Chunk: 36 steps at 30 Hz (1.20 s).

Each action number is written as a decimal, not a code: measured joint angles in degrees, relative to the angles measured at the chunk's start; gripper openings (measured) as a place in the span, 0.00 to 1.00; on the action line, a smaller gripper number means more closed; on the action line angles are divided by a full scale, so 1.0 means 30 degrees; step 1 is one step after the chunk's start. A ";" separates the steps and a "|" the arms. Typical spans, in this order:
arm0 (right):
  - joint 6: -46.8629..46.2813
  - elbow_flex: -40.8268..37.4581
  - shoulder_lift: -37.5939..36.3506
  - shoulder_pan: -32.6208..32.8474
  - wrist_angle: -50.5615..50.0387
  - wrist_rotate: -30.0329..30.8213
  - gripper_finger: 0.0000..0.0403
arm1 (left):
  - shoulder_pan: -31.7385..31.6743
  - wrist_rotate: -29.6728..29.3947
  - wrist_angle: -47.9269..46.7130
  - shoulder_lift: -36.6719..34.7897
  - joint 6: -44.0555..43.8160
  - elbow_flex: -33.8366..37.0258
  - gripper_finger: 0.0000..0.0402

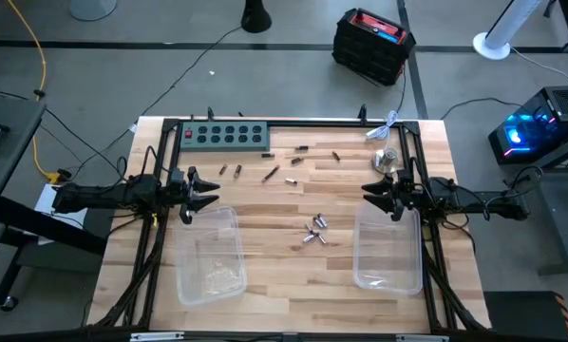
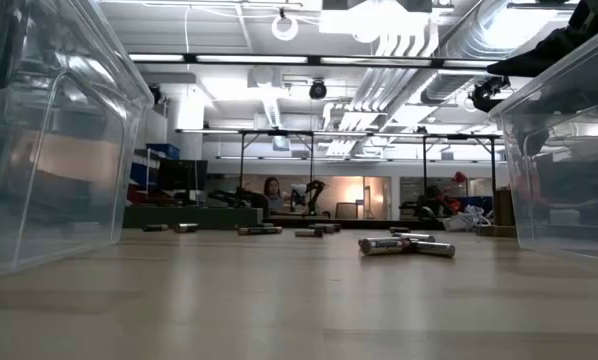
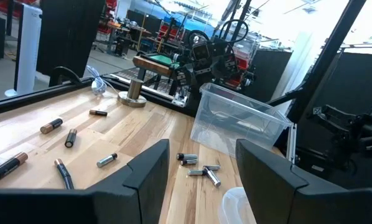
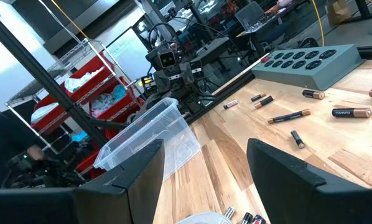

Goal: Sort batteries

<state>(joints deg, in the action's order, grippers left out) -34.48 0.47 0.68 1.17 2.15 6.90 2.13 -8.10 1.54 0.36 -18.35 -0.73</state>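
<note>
Several batteries lie flat on the wooden table. A silvery cluster (image 1: 314, 229) sits near the middle, also in the low view (image 2: 404, 245) and the left wrist view (image 3: 198, 171). Dark and brown ones (image 1: 270, 174) are scattered toward the far edge, seen in the left wrist view (image 3: 51, 126) and the right wrist view (image 4: 351, 112). My left gripper (image 1: 211, 194) (image 3: 201, 180) hovers open over the table's left part, above the far end of the left bin. My right gripper (image 1: 369, 195) (image 4: 204, 180) hovers open on the right, mirroring it. Both point toward the table's middle.
Two clear plastic bins rest on the table: one at the left (image 1: 208, 252) (image 4: 148, 137), one at the right (image 1: 388, 249) (image 3: 242, 121). A grey power strip (image 1: 225, 135) lies along the far edge. A round metal weight (image 1: 387, 160) (image 3: 134, 93) stands at far right.
</note>
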 joint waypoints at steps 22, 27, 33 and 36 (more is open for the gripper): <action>0.0000 0.0000 0.0001 0.0005 0.0000 -0.0001 0.56 | 0.0003 0.0000 -0.0003 0.0001 0.0000 0.0000 0.45; 0.0000 0.0000 0.0001 0.0003 0.0000 0.0000 0.56 | 0.0002 0.0000 -0.0006 0.0002 0.0007 0.0000 0.45; 0.0000 0.0000 -0.0002 0.0006 0.0001 0.0003 0.56 | 0.0000 0.0007 -0.0006 0.0004 0.0000 0.0000 0.45; -0.0364 0.0000 0.0016 0.0007 0.0583 0.1682 0.56 | 0.0000 0.0001 0.0000 0.0007 0.0000 0.0000 0.45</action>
<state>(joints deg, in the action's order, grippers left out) -35.57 0.47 0.73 1.19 3.90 11.94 2.13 -8.09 1.54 0.38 -18.35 -0.73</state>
